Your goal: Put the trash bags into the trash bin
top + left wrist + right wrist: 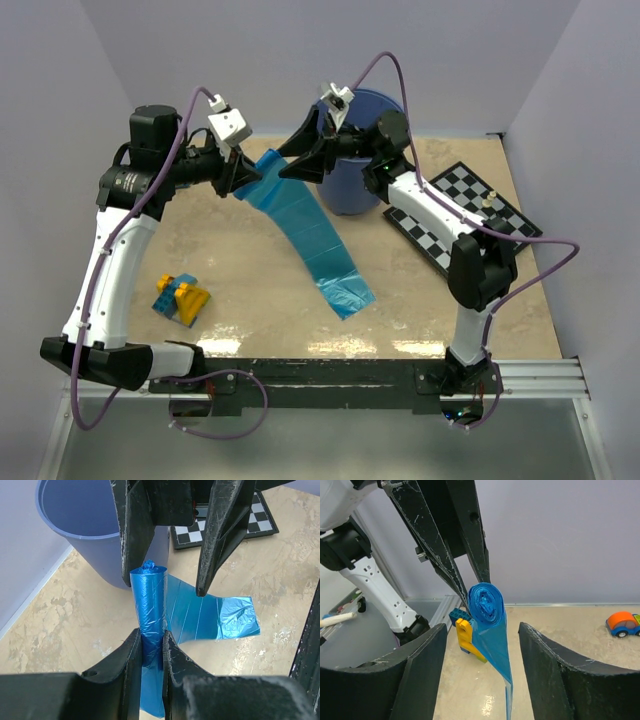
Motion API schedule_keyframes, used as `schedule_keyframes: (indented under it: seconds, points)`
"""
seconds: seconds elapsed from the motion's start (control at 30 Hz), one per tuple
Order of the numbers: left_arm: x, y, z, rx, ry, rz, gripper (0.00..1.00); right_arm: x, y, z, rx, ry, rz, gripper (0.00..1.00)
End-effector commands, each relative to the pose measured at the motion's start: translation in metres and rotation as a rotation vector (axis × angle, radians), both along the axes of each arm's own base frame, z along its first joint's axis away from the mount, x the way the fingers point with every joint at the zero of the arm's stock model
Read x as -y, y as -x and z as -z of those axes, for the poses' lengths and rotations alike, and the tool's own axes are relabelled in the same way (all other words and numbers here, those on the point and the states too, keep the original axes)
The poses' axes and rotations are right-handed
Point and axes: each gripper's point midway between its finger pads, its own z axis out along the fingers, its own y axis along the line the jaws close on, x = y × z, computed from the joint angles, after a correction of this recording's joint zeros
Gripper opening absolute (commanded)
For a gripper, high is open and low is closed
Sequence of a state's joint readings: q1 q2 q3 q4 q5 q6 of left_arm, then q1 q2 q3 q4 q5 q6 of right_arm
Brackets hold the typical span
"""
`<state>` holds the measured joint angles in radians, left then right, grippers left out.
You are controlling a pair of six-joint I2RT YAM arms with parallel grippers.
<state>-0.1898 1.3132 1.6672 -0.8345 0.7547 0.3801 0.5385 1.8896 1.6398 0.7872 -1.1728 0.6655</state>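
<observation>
Left gripper (250,180), upper left of centre in the top view, is pinching the rolled trash bags (268,166). The roll's long axis runs left to right, its free end pointing at the right gripper (290,168), whose jaws are spread either side of it with gaps. The unrolled strip hangs to the table (250,290), with its tail at lower centre. Toy blocks (181,298) lower left. Trash bin (352,195) upper centre, partly hidden by the right arm. Chessboard (470,210) right.
</observation>
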Motion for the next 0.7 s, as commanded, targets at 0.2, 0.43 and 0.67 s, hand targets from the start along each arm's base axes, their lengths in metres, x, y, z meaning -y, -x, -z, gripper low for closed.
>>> schedule_keyframes:
  seconds: [0.2, 0.43, 0.67]
  points:
    - [0.005, 0.003, -0.015, 0.031, 0.028, 0.047, 0.00, -0.003, 0.020, -0.041, 0.065, -0.080, -0.026, 0.55]
    - [0.007, 0.000, -0.014, 0.027, 0.031, 0.056, 0.00, -0.010, 0.018, -0.041, 0.063, -0.079, -0.036, 0.31]
    - [0.010, 0.000, -0.011, 0.016, 0.026, 0.093, 0.05, -0.016, 0.014, -0.035, 0.062, -0.062, -0.033, 0.00]
